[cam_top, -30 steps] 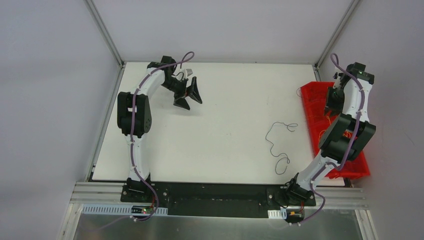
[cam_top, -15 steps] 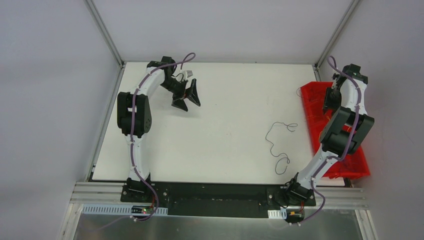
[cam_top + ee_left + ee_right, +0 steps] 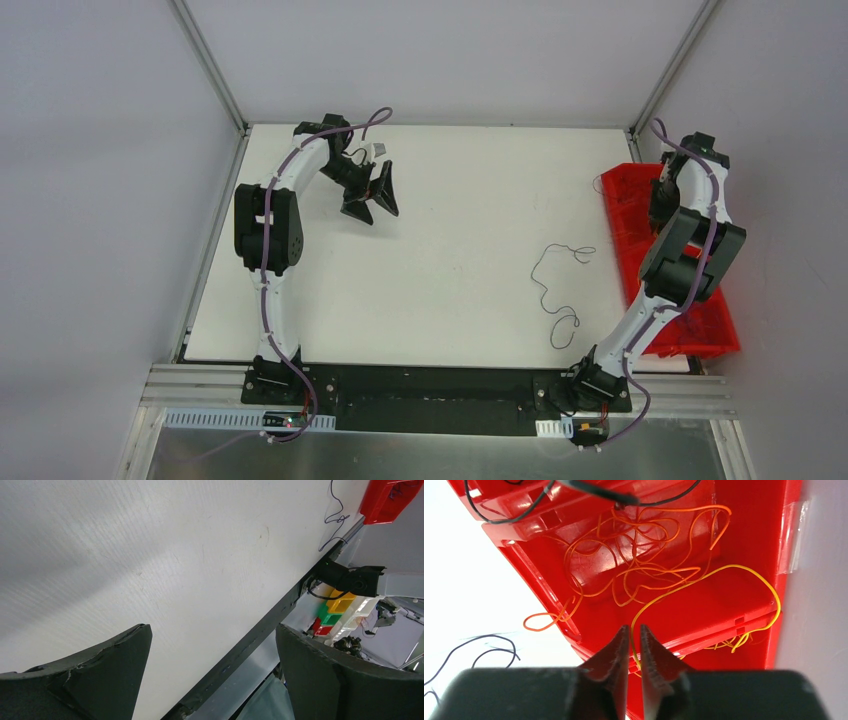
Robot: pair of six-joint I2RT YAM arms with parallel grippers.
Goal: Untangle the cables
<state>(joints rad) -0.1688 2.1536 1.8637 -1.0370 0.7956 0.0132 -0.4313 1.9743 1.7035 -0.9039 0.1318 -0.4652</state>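
A tangle of orange cables point(image 3: 644, 555) lies in the red bin point(image 3: 734, 595). A yellow cable point(image 3: 724, 570) loops up from between the fingers of my right gripper point(image 3: 634, 626), which is shut on it over the bin point(image 3: 625, 225). A dark cable point(image 3: 555, 280) lies loose and curly on the white table; it also shows in the left wrist view point(image 3: 335, 510). One orange loop point(image 3: 541, 622) hangs out over the bin wall. My left gripper point(image 3: 372, 198) is open and empty above the far left of the table, as the left wrist view point(image 3: 210, 626) also shows.
Another dark wire point(image 3: 509, 517) crosses the bin's rim at the top of the right wrist view. The bin stands at the table's right edge beside the side wall. The black front rail point(image 3: 260, 635) marks the near table edge.
My right arm has lowered its gripper over the bin. My left gripper has shifted slightly left. The dark cable on the table has not moved.
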